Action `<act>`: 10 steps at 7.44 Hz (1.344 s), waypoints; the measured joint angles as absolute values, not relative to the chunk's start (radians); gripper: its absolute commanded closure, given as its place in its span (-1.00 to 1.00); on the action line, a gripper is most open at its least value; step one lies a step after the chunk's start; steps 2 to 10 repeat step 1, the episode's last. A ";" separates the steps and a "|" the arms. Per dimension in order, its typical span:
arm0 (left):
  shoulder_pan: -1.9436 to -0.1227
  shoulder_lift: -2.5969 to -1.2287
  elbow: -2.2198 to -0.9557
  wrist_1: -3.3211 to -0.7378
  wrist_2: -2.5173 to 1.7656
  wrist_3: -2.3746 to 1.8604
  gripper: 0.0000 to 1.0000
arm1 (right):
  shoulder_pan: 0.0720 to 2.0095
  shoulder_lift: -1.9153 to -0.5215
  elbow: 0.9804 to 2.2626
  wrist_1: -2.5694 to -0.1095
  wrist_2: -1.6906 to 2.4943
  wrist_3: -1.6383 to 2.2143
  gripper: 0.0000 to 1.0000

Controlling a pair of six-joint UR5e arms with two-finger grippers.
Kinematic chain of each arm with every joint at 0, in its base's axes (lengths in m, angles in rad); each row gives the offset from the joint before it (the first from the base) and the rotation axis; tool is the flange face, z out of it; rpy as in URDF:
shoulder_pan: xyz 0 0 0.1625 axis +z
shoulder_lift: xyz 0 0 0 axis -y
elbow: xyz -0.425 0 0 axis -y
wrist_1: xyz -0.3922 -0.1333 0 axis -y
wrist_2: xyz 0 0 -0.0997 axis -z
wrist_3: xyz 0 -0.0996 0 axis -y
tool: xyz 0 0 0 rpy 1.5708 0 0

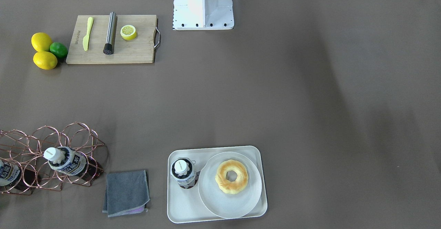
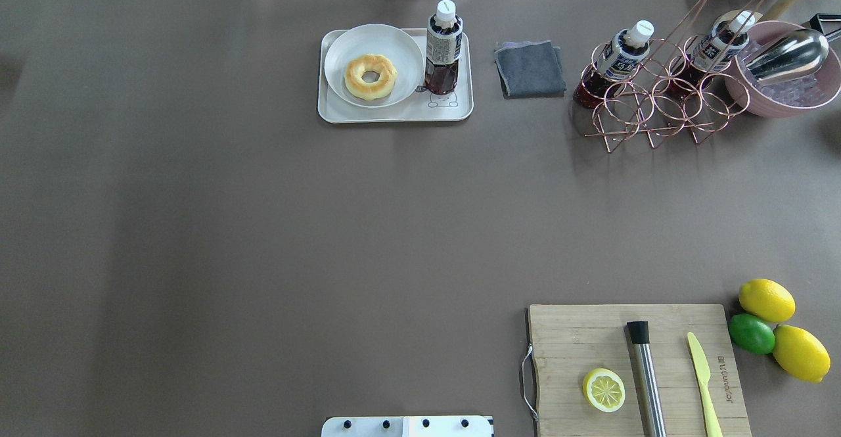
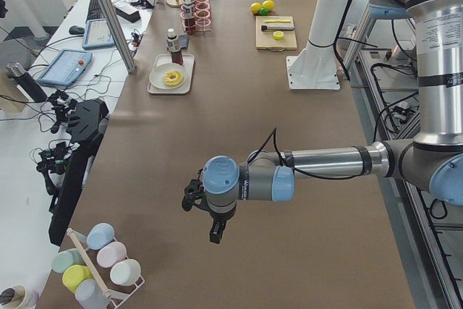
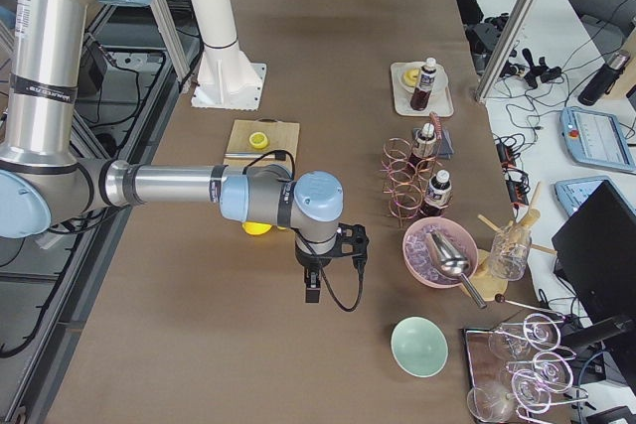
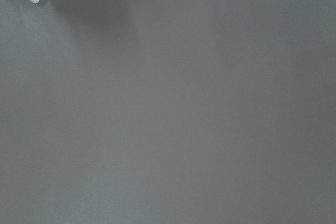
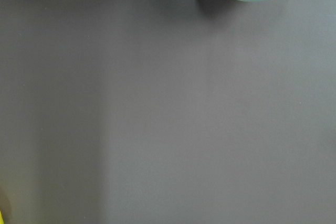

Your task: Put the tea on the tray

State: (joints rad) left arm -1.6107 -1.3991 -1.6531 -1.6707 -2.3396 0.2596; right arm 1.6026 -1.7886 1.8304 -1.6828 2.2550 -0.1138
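Tea bottle [image 2: 443,49] stands upright on tray [image 2: 394,114], just beside the plate [image 2: 341,62], well apart from both arms. Left fingers [image 3: 215,234] & right fingers [image 4: 311,292] hang over bare surface; spread or pressed, can't tell. Bottle prob. full, stiff, slick plastic, so grip mid-label.

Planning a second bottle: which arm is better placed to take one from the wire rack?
Right, probably. The wire rack stands on the robot's right, near the right gripper; the left gripper hangs at the opposite table end.
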 measured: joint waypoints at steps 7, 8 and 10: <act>-1.611 -1.399 -1.651 -1.671 -2.336 0.259 -0.97 | 1.603 -1.789 1.829 -1.683 2.255 -0.114 -1.00; -1.611 -1.399 -1.651 -1.671 -2.336 0.259 -0.97 | 1.603 -1.789 1.829 -1.683 2.255 -0.114 -1.00; -1.611 -1.399 -1.651 -1.671 -2.336 0.259 -0.97 | 1.603 -1.789 1.829 -1.683 2.255 -0.114 -1.00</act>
